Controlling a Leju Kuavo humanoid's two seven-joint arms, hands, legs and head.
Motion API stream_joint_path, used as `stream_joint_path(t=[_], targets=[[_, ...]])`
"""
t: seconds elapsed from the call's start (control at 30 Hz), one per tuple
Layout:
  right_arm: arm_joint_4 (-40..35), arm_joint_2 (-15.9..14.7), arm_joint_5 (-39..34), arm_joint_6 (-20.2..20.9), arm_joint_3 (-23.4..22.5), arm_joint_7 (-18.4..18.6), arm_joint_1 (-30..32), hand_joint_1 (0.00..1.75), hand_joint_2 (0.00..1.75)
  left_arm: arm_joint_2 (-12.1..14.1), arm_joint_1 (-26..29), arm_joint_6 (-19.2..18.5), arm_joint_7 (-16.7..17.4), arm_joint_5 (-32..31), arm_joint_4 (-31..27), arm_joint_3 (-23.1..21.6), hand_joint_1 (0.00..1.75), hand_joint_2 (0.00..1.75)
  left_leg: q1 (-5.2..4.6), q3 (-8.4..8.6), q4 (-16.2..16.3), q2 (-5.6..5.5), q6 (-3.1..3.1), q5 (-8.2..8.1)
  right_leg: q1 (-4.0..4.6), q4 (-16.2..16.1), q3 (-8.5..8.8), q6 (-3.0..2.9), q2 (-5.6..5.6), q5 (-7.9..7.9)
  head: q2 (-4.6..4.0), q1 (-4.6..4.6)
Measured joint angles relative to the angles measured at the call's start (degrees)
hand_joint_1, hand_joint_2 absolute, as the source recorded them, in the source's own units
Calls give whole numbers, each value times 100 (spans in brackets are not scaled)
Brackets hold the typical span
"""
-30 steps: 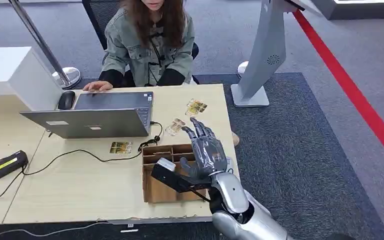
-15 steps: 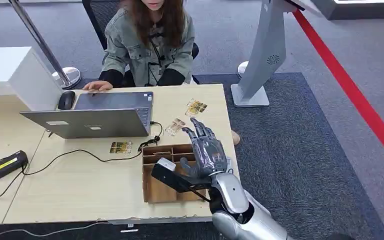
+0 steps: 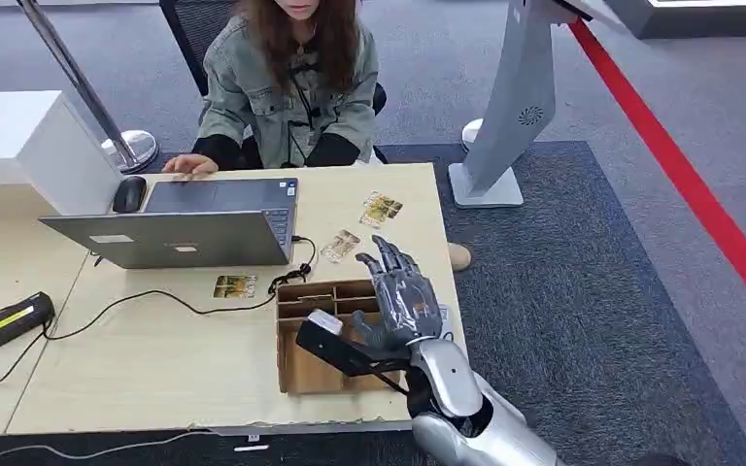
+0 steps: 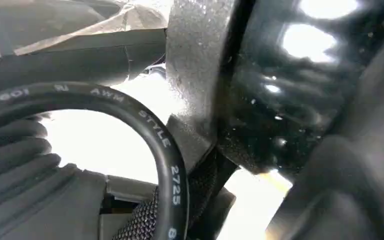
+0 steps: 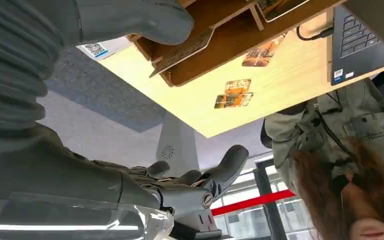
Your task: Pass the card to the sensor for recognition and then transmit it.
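Note:
My right hand point(image 3: 403, 296) hovers over the far right part of a wooden divided box point(image 3: 298, 374) at the table's front right, fingers spread, holding nothing. In the right wrist view its thumb point(image 5: 145, 22) lies close to a brown card point(image 5: 182, 47) standing in the box point(image 5: 215, 55); whether they touch is unclear. Loose cards lie on the table: a pair point(image 3: 381, 208) near the far right edge, one point(image 3: 340, 245) just beyond my fingertips, one point(image 3: 235, 286) left of the box. A black power adapter with a yellow label point(image 3: 10, 318) lies at the front left. The left wrist view shows a ribbed cover point(image 4: 15, 155) and a cable.
A person point(image 3: 287, 87) sits across the table with a hand beside an open laptop point(image 3: 185, 238) and mouse point(image 3: 128, 194). A cable runs from the power adapter to the laptop. A white block point(image 3: 19, 146) stands far left; a grey kiosk stand point(image 3: 515, 107) is on the carpet to the right.
My right hand has shifted slightly toward me and to the right over the box. The person's hand by the laptop has moved a little.

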Motion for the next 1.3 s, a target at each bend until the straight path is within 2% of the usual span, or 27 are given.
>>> stream_joint_path(t=[0.97, 1.07, 1.3], targets=[[354, 81, 52, 24, 166, 0, 4, 42, 175, -2, -6, -17, 0, -15, 0, 0, 0, 0, 0, 0, 0, 0, 0, 0, 0, 0, 0, 0, 0, 0, 0, 0], [402, 85, 52, 33, 195, 0, 1, 49, 175, -2, -6, -17, 0, -26, 0, 0, 0, 0, 0, 0, 0, -1, 0, 0, 0, 0, 0, 0, 0, 0, 0, 0], [494, 90, 52, 35, 219, 4, 1, 45, 175, -2, -10, -17, 0, -35, 0, 0, 0, 0, 0, 0, 0, -1, 0, 0, 0, 0, 0, 0, 0, 0, 0, 0]])
